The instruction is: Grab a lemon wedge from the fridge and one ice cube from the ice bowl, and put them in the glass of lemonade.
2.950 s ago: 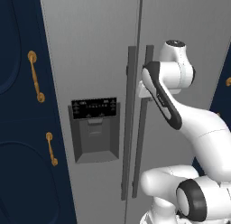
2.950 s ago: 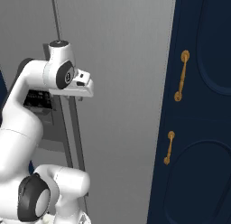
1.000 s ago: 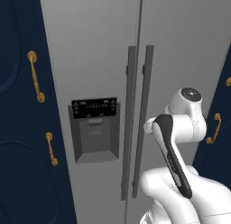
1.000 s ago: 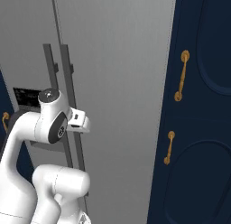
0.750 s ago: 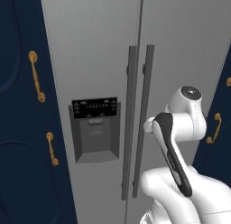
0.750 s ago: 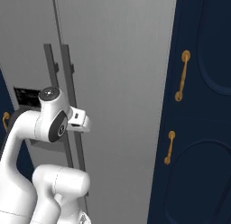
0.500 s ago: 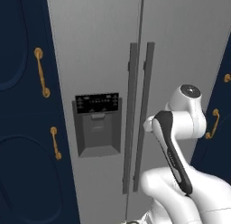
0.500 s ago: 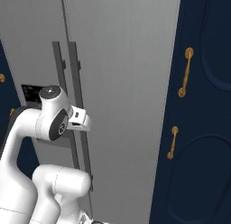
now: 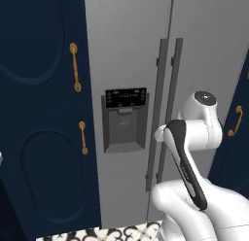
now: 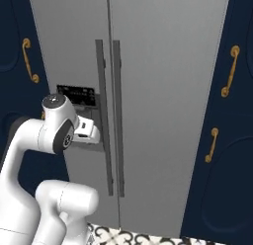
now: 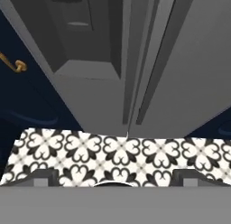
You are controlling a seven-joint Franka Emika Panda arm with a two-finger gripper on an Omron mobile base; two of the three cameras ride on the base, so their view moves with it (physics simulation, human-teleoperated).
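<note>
**Arm folded low in front of the shut fridge**

The fridge [image 9: 141,55] is filling the middle of both base views, its two doors closed and meeting at a seam in the upper centre. The two dark bar handles [image 10: 107,115] are running side by side down the middle of the frame, and the black dispenser panel [image 9: 125,119] is sitting on the left door, centre-left in the left base view. Navy cabinets [image 9: 41,113] with brass handles [image 10: 228,71] are flanking it at both edges.

The lemon wedge is presumably waiting behind those closed doors, so nothing can be picked until a door is swung open. That likely explains the arm's pose: it is tucked low and well back from the handles, lower right in the left base view, lower left in the right one.

In the hand view the gripper [image 11: 115,175] is showing its two fingertips at the bottom corners, spread wide apart with nothing between them, looking at the patterned floor tiles [image 11: 117,153] and the base of the fridge doors.
</note>
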